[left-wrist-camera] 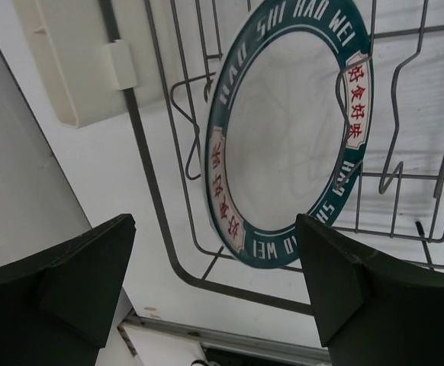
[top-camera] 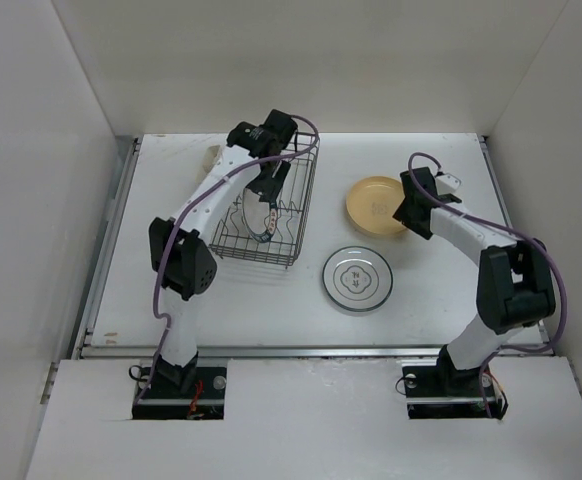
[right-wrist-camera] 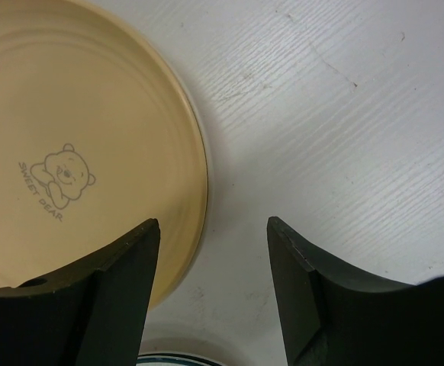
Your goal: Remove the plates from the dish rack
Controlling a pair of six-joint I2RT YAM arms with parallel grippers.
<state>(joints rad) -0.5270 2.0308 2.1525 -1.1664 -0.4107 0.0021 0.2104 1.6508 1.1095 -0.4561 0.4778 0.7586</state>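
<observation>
On the white table [top-camera: 441, 290] the dark wire dish rack [top-camera: 256, 250] sits far left. We see the left arm [top-camera: 206, 205] bent over it, the left gripper [left-wrist-camera: 214, 229] with jaws apart before a glossy green-rimmed plate [left-wrist-camera: 283, 137] standing on edge inside. The right gripper [right-wrist-camera: 214, 225], jaws apart, empty, points down by the flat, ridged tan plate [right-wrist-camera: 77, 137].

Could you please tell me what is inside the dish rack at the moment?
One green-rimmed white plate leans on edge inside the dish rack. The left arm covers the rack's far left part, so anything under it cannot be seen.
</observation>
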